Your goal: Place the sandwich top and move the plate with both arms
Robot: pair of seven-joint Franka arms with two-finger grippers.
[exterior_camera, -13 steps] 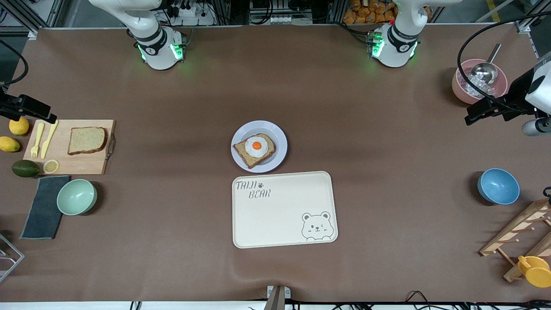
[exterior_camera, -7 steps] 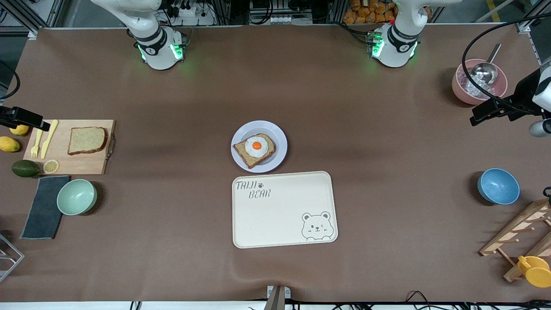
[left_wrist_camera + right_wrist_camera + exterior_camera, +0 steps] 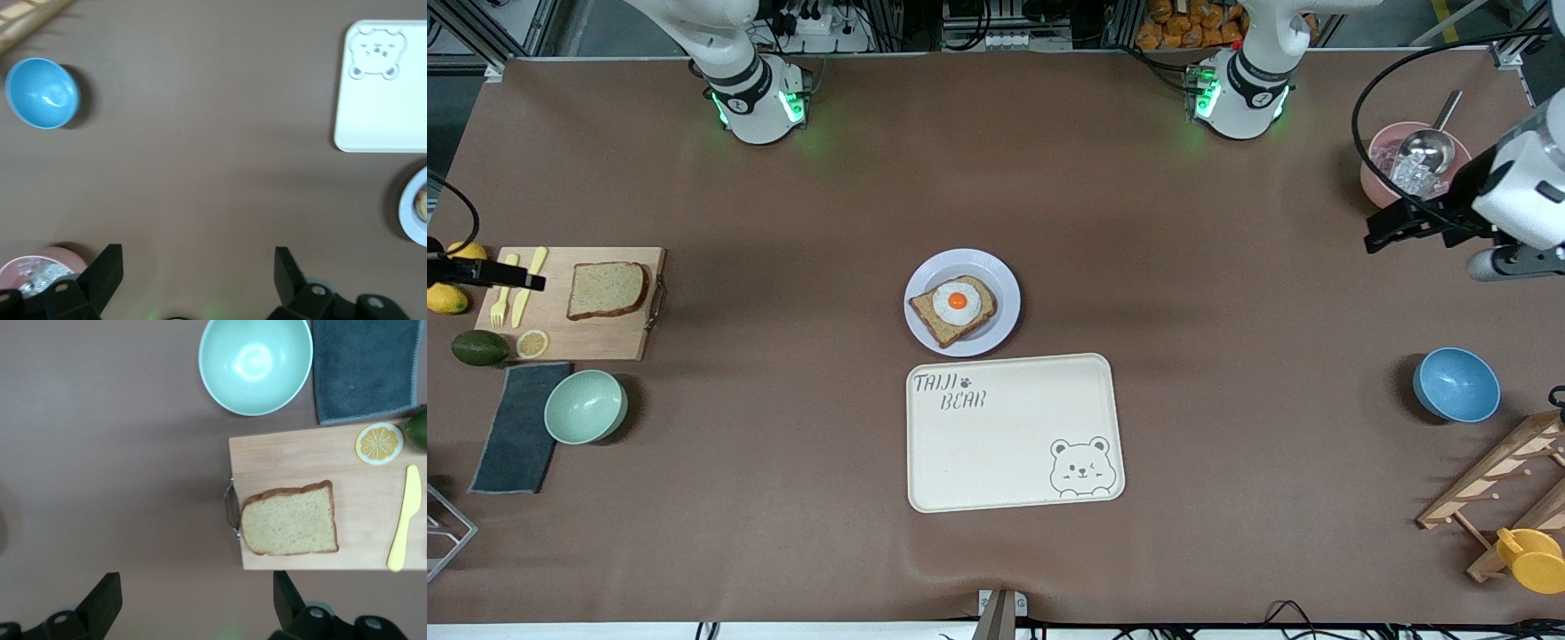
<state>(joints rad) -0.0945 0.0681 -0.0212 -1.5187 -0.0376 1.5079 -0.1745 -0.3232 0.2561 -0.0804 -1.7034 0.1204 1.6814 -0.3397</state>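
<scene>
Right gripper [image 3: 193, 603]: black fingers [image 3: 107, 593] spread wide, nothing between them — hanging over the bare brown table just beside the handle end of the pale wooden cutting board [image 3: 293, 460], at the right arm's end of the table

On that cutting board: the sandwich top [image 3: 607, 289], a plain light-brown squarish bread slice with darker crust, lying flat near the metal handle; a yellow plastic knife [image 3: 403, 519] and a round lemon slice [image 3: 379, 443] also on the board, apart from the bread

Just off the board, nearer the front camera: a mint-green round bowl [image 3: 255, 363] and a dark grey folded cloth [image 3: 367, 367]

Left gripper [image 3: 197, 283]: black fingers [image 3: 107, 270] likewise spread wide, empty — over bare table near a pink bowl [image 3: 50, 263] with a metal scoop, at the left arm's end

Toward the table's middle, well apart from the board: the round pale lavender-white plate [image 3: 962, 302], carrying an egg-topped bread slice [image 3: 953, 308]; the rectangular cream tray [image 3: 1014, 433] with bear drawing just beside the plate, nearer the front camera
</scene>
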